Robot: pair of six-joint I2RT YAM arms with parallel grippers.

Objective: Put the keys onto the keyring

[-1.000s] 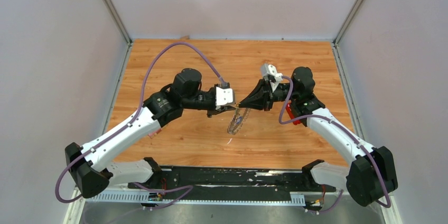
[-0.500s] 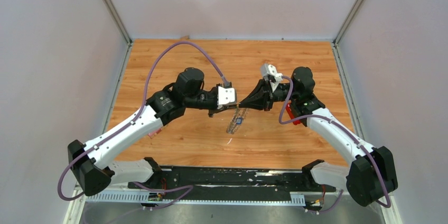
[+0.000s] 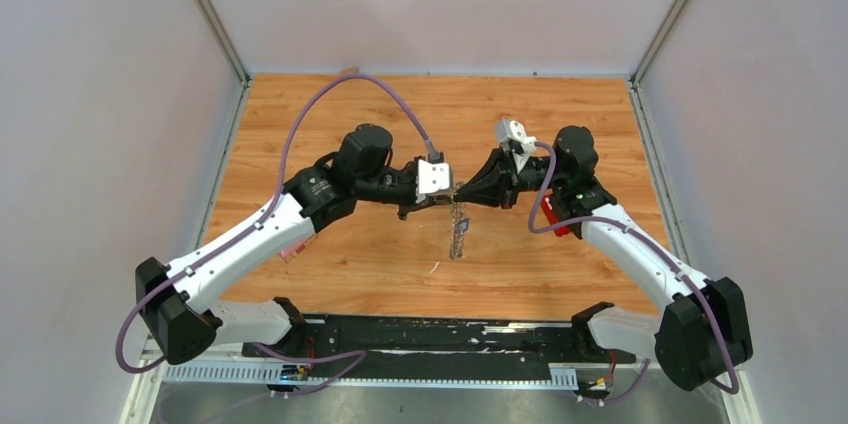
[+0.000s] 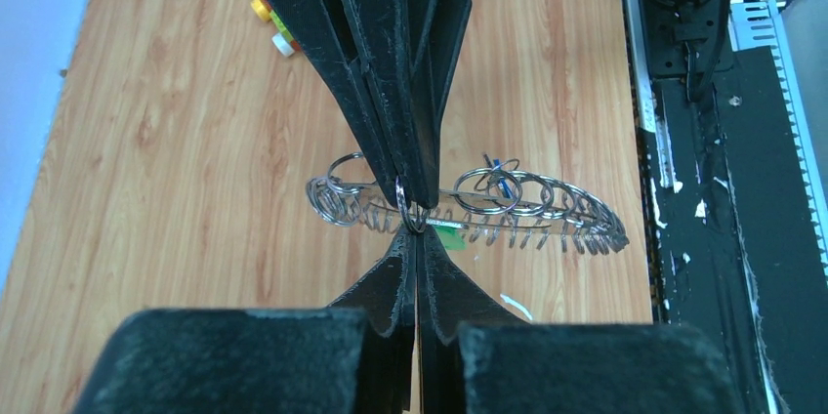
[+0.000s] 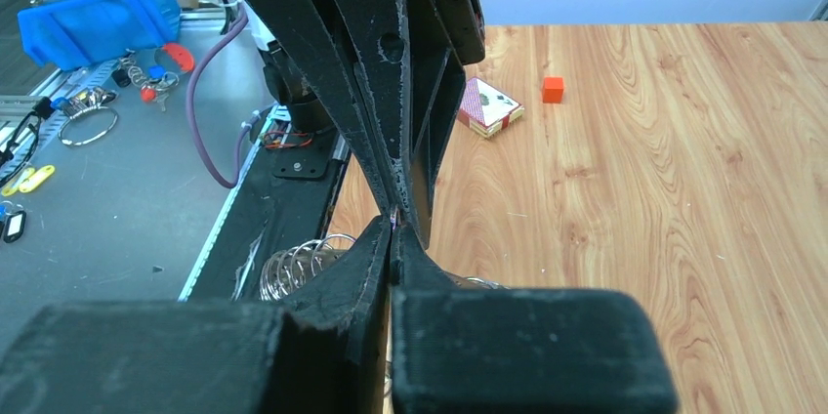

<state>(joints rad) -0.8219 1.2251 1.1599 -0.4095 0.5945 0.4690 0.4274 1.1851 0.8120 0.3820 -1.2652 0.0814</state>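
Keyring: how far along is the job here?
Done: the keyring hangs in mid-air, with the blue key among its loops. In hand: the left gripper and the right gripper both pinch it at one spot, beside the green key. Left: whether green is threaded cannot be told; release and set-down remain.

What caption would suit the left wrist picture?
Left claw and right claw meet tip to tip, pinching the keyring above the table.

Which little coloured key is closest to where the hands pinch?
The green key, right beside the pinch; the blue key sits farther along the keyring.
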